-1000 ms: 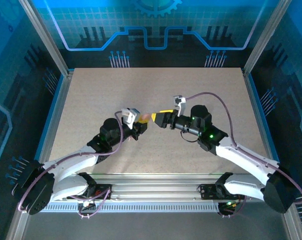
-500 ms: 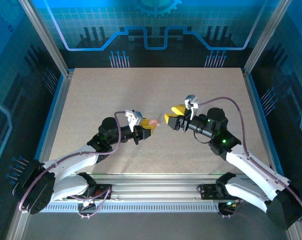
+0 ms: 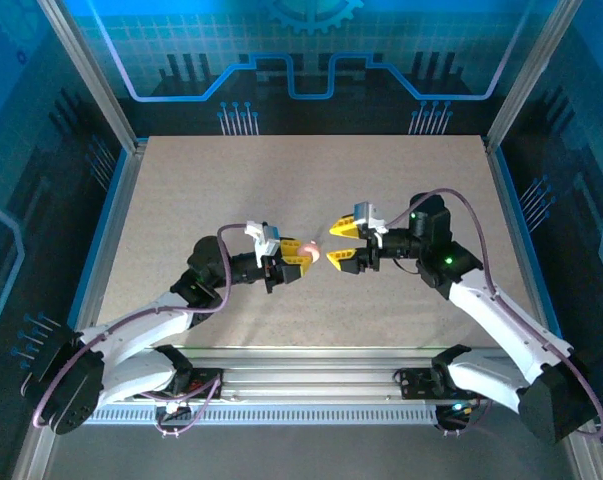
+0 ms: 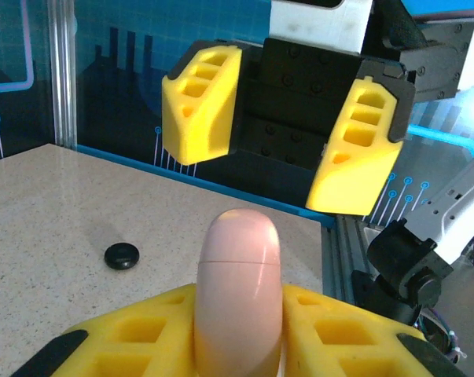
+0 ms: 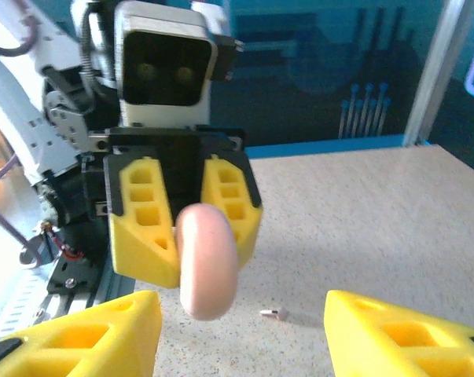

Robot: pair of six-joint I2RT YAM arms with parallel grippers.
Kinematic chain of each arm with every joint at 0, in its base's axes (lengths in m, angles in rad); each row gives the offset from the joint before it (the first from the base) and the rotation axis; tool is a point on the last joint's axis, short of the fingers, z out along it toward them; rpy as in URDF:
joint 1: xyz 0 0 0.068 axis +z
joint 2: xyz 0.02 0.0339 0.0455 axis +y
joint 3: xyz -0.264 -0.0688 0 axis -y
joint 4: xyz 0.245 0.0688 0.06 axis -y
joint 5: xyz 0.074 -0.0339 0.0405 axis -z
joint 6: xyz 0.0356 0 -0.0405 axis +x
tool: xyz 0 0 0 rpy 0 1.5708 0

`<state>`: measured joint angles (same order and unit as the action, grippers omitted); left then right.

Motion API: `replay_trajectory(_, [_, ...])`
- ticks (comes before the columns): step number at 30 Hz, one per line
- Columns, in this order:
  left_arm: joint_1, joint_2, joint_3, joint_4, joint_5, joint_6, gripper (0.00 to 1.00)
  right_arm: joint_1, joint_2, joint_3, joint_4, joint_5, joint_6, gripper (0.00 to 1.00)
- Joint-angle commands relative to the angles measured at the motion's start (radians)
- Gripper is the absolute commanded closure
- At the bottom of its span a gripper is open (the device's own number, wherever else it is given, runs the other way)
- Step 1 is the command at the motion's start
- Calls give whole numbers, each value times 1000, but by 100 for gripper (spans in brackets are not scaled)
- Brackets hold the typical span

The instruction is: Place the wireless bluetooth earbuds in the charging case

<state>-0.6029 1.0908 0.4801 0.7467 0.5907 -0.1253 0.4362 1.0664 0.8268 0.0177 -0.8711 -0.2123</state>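
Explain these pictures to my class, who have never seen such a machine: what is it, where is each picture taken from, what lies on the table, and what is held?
This is a robot with two arms bolted at the near edge of a table. The overhead picture looks down from above and behind them. The other two come from a small camera on each wrist, so each shows its own yellow jaws at the bottom. The left arm has its jaws shut on a pale pink charging case. The right arm faces it with its jaws open and empty. On the table lie a small black piece and a tiny whitish piece, probably earbud parts.
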Motion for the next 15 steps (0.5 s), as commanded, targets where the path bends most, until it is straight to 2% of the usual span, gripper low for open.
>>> replay_trajectory(1, [5, -24, -1, 46, 38, 13, 71, -12, 48, 84, -131, -136, -146, 44])
replay_trajectory(15, [6, -20, 0, 62, 42, 25, 71, 42, 244, 270, -364, -243, -313, 57])
